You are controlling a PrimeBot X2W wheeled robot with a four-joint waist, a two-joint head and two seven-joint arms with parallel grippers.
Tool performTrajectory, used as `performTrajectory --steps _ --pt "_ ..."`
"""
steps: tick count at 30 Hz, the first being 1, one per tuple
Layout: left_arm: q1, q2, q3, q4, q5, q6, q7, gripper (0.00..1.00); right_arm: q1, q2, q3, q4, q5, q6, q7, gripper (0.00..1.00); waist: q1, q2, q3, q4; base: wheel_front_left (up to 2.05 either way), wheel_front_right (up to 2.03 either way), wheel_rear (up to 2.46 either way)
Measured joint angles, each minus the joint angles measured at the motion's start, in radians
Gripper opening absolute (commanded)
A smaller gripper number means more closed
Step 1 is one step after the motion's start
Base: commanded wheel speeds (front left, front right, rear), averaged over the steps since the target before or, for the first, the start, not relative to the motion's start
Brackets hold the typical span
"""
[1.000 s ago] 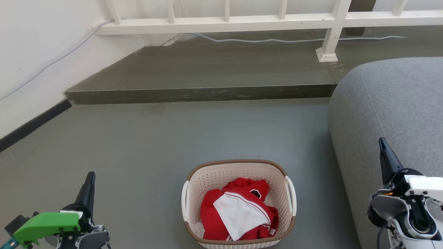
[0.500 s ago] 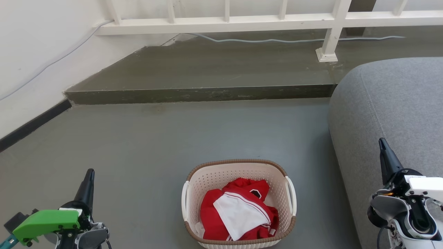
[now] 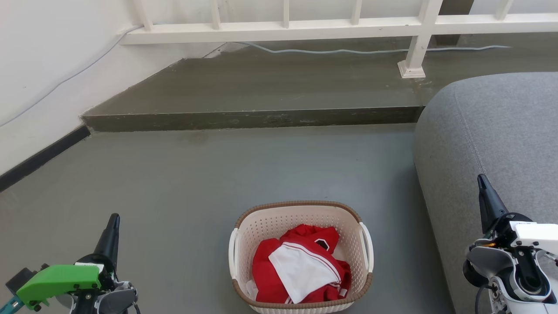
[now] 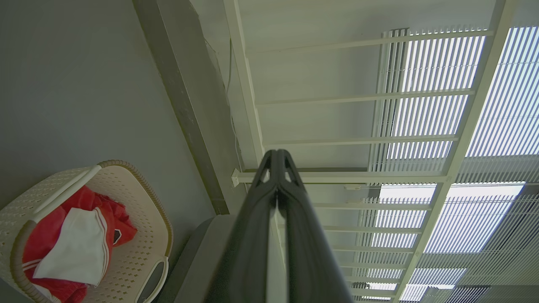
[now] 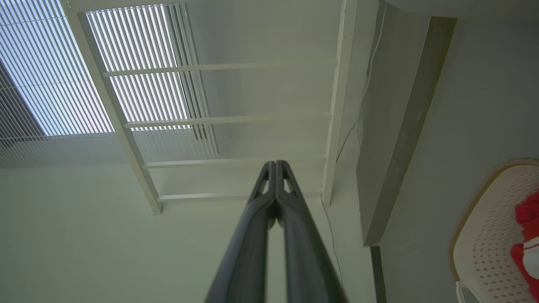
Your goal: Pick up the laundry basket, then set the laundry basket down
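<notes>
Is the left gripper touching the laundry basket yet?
Apart. The head view shows a stretch of bare floor between the left gripper, at the lower left, and the laundry basket; its fingers are closed on nothing.

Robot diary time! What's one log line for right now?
laundry basket: on floor, untouched | left gripper: shut, empty | right gripper: shut, empty

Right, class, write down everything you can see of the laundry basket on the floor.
The cream-white perforated plastic laundry basket is rounded-rectangular, with a brown woven-look rim and a white handle on each side. It stands upright on the grey floor and holds crumpled red and white clothing. It sits apart from the grey fabric sofa, and nothing grips it.
</notes>
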Motion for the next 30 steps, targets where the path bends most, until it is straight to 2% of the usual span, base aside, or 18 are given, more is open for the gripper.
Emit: performTrajectory --steps 30 --pt "-0.001 0.000 0.002 0.014 0.000 -0.001 0.000 0.00 0.000 0.001 -0.003 0.004 0.000 0.000 0.000 0.00 0.0000 0.0000 0.000 0.000 0.00 0.00 0.00"
